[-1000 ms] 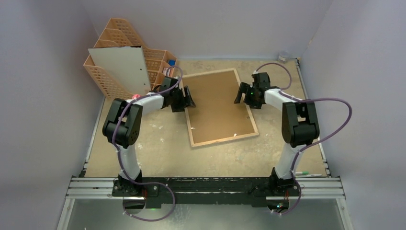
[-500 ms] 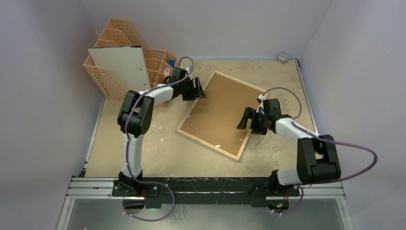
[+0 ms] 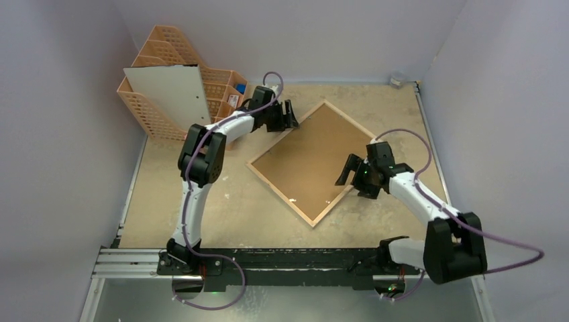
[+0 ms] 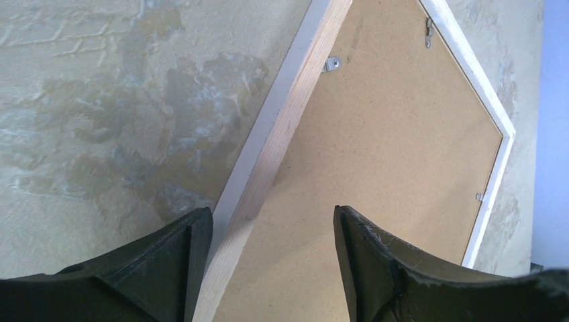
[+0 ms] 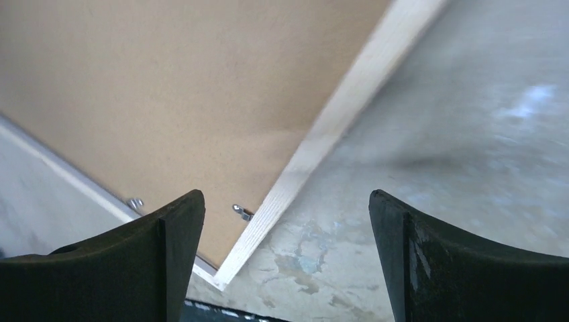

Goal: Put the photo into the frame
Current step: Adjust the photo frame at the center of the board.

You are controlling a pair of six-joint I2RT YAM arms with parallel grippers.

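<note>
Photo, seemingly the white sheet, stands in the peach lattice organiser at far left, nearer the left arm. The left tool, jaws apart, straddles one long edge of the frame. It lies back-up on the table, long axis running near-left to far-right, and the right tool, also spread, straddles the opposite edge.

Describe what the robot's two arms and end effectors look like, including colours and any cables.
Both match. The left arm and right arm have white tubular links joined by chunky black joint housings, on black bases. A thin purple cable loops loosely outside each arm. The left end effector and right end effector each have two broad, matte black, tapered fingers. No markings show.
</note>
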